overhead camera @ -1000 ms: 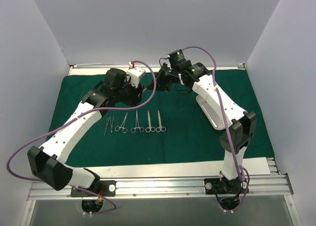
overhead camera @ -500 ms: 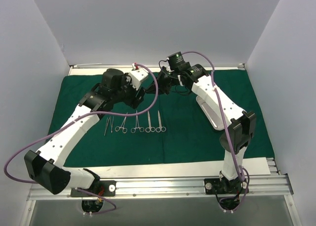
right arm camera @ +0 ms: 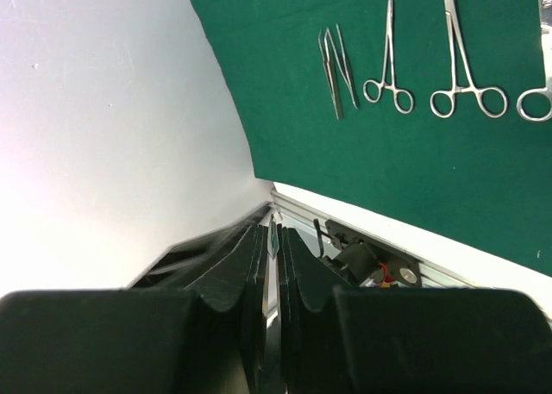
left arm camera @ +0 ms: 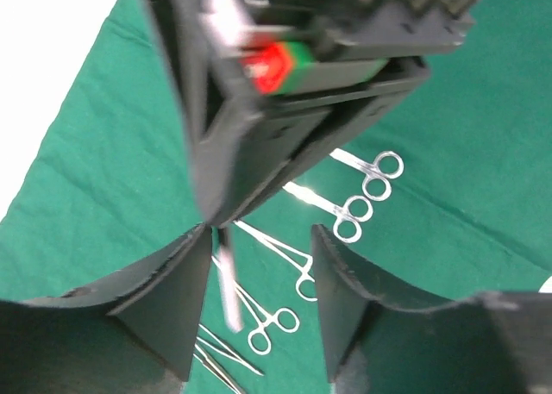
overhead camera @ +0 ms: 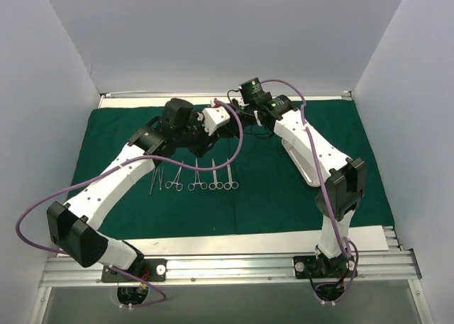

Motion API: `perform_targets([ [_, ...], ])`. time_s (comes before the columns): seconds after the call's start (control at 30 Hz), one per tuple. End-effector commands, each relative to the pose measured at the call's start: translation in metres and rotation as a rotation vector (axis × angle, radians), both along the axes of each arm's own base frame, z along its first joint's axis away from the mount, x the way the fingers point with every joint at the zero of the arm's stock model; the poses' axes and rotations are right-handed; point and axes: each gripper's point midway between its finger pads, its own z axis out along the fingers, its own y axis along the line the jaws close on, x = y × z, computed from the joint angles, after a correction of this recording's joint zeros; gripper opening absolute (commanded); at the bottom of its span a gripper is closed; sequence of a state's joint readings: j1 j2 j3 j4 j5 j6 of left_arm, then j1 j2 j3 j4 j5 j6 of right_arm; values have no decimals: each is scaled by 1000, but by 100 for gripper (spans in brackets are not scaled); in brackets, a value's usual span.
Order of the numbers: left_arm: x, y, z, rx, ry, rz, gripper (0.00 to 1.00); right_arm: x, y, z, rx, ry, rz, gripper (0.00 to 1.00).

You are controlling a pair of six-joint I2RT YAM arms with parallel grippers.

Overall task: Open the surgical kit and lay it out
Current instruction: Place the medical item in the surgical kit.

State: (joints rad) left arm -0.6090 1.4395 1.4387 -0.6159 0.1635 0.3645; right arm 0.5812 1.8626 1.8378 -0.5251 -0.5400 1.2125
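The dark green drape point(overhead camera: 273, 196) lies flat on the table. On it, left of centre, is a row of several silver ring-handled instruments point(overhead camera: 193, 176), with tweezers point(right arm camera: 335, 71) at its left end. The steel tray point(overhead camera: 303, 166) sits to the right, partly under my right arm. My right gripper point(overhead camera: 240, 115) hangs above the back of the drape, shut on a slim silver instrument point(left arm camera: 228, 286) that points down. My left gripper point(left arm camera: 261, 260) is open right below it, and its fingers point(left arm camera: 185, 303) stand on either side of that instrument without touching it.
White walls close in the left, back and right sides. A white sheet point(overhead camera: 284, 240) pokes out under the drape's front edge, behind the aluminium rail point(overhead camera: 234, 267) that carries the arm bases. Purple cables loop off both arms.
My left arm has swung right and brought its gripper up to the right gripper. Its jaws widened, then narrowed a little. The right arm barely moved.
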Motion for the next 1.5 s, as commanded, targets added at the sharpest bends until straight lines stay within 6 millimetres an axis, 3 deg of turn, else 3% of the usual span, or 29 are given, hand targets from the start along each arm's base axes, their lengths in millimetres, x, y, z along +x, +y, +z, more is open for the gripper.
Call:
perform_targets([
  [0.0, 0, -6, 11, 24, -25, -39, 56, -6, 0, 30, 66, -42, 6, 0],
  [0.07, 3, -3, 7, 47, -19, -23, 49, -6, 0, 32, 68, -44, 7, 0],
  [0.23, 13, 12, -2, 116, -3, 68, 2, -7, -1, 31, 60, -46, 9, 0],
  [0.33, 16, 18, 1, 110, -9, 101, 2, -3, -2, 33, 61, -62, 8, 0],
  [0.4, 17, 20, 3, 83, -8, 117, 2, 2, -7, 38, 43, -97, 10, 13],
  [0.43, 15, 22, 4, 61, 4, 133, 2, 7, -11, 38, 31, -107, 7, 24],
  [0.53, 14, 35, 0, -4, 70, 188, 2, 30, -43, 42, -45, -180, -42, 35],
  [0.57, 11, 41, -10, -9, 97, 204, 2, 33, -50, 46, -55, -201, -52, 40],
  [0.63, 11, 58, -11, -52, 122, 269, 2, 38, -71, 37, -99, -204, -66, 47],
  [0.7, 7, 75, -29, -61, 184, 320, 2, 39, -92, 38, -119, -230, -83, 48],
  [0.77, 10, 106, -40, -71, 223, 429, 2, 35, -110, 29, -151, -232, -86, 49],
  [0.87, 6, 150, -73, -24, 334, 561, 2, 32, -134, 18, -173, -227, -106, 49],
  [0.93, 4, 176, -92, -1, 388, 643, 2, 27, -143, 18, -177, -237, -110, 50],
  [1.07, -5, 204, -123, 4, 517, 750, 2, 17, -146, 6, -186, -223, -85, 50],
  [1.3, -21, 221, -174, 70, 723, 883, 2, 4, -147, -10, -173, -182, -55, 50],
  [1.47, -19, 226, -188, 75, 769, 937, 2, 6, -154, -13, -170, -177, -68, 50],
])
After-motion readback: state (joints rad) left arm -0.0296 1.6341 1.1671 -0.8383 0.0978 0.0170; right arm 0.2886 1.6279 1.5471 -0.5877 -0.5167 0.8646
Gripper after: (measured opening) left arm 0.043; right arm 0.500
